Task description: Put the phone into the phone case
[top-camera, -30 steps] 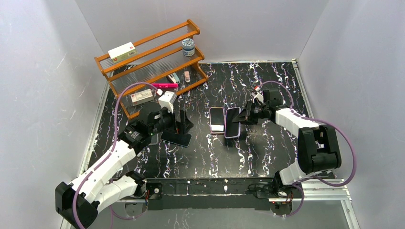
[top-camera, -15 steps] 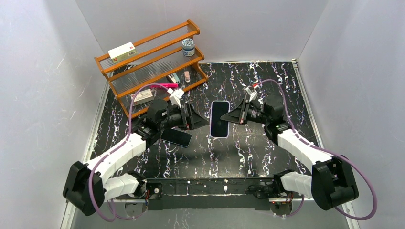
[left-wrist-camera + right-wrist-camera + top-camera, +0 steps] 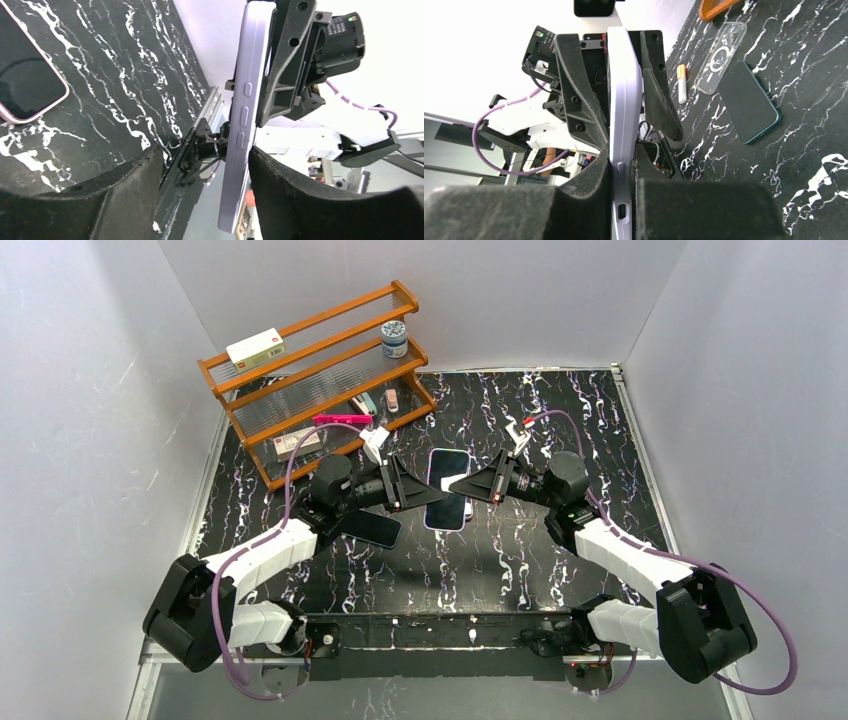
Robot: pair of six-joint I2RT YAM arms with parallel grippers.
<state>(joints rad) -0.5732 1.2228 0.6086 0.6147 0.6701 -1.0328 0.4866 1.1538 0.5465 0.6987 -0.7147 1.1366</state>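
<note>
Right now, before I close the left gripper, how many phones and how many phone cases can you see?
Phones: 3 (purple phone up in the air; pink-edged phone and dark green phone lying flat)
Cases: 1 (clear case lying flat)
Total: 4

From above, the lilac phone hides whatever lies straight beneath it, and the dark phone to its left sits partly under the left arm. In the right wrist view the lilac phone's near end runs off the bottom edge, the rack beyond it is clipped to one orange corner, and a stick beside it is too small to identify. In the left wrist view a pink-rimmed phone left of it is cut off.
</note>
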